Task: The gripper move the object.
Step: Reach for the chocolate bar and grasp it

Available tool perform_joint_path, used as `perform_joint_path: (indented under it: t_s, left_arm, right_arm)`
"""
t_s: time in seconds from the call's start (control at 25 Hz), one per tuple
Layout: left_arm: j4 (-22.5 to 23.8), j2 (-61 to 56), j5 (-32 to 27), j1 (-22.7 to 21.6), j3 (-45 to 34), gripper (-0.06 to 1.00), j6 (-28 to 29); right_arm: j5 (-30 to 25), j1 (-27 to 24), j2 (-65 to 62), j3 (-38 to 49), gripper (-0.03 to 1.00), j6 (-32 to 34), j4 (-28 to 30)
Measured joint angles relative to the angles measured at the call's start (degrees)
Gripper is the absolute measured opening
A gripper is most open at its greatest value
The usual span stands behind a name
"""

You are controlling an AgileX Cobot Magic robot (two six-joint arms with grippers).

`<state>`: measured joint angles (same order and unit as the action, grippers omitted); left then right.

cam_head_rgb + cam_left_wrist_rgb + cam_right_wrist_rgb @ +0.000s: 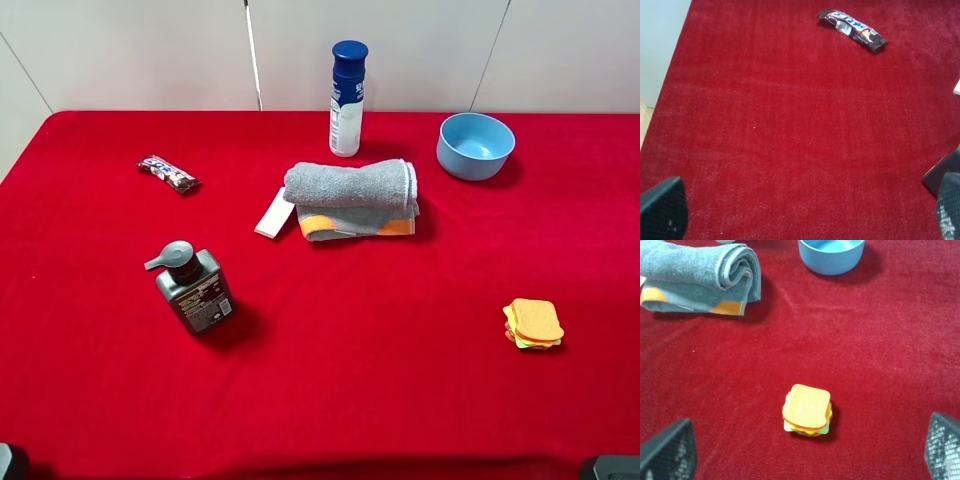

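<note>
the left gripper [805, 215] hangs over bare red cloth [380, 340] at the near left edge, its jaws spread wide with nothing between them; the right gripper [805, 450] at the near right is likewise spread and empty, above the toy sandwich [533, 324]. a little farther in on the left stands a grey pump bottle [195, 290]. in the middle lies a folded towel [352, 195] with a white piece [273, 214] touching its left end. the bar [168, 174] lies flat on the cloth at the far left, well apart from the pump bottle and the towel, set on a slant with nothing crowding it. beyond the towel are a tall bottle [346, 98] and, to the far right, a blue bowl [475, 146]. the bar looks light and thin, fairly stiff through its body, in a glossy wrapper likely to slip and crinkle. i would take it across its narrow width at the middle, the jaws turned square to its slant and lowered right to the cloth, since it stands so low. the crimped ends are flimsy and would probably fold or pull free, so they make poor places to pinch.
</note>
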<state>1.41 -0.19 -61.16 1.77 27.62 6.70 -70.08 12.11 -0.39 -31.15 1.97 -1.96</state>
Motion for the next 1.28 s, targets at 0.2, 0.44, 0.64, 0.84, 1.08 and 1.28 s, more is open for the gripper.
perform_joint_path:
  t_s: [0.2,0.44,0.64,0.84,1.08,1.28]
  left_arm:
    - [0.0,0.0,0.0,0.0,0.0,0.99,0.0]
    - [0.0,0.0,0.0,0.0,0.0,0.99,0.0]
    - [-0.2,0.0,0.0,0.0,0.0,0.99,-0.6]
    - [-0.2,0.0,0.0,0.0,0.0,0.99,-0.6]
    - [-0.2,0.0,0.1,0.0,0.0,0.99,-0.6]
    - [-0.1,0.0,1.0,0.0,0.6,0.99,-0.7]
  right_arm:
    - [0.0,0.0,0.0,0.0,0.69,0.0,0.0]
    - [0.0,0.0,0.0,0.0,0.69,0.0,0.0]
    - [0.0,0.0,0.0,0.0,0.69,0.0,0.0]
    - [0.0,0.0,0.0,0.0,0.69,0.0,0.0]
    - [0.0,0.0,0.0,0.0,0.69,0.0,0.0]
    - [0.0,0.0,0.0,0.0,0.69,0.0,0.0]
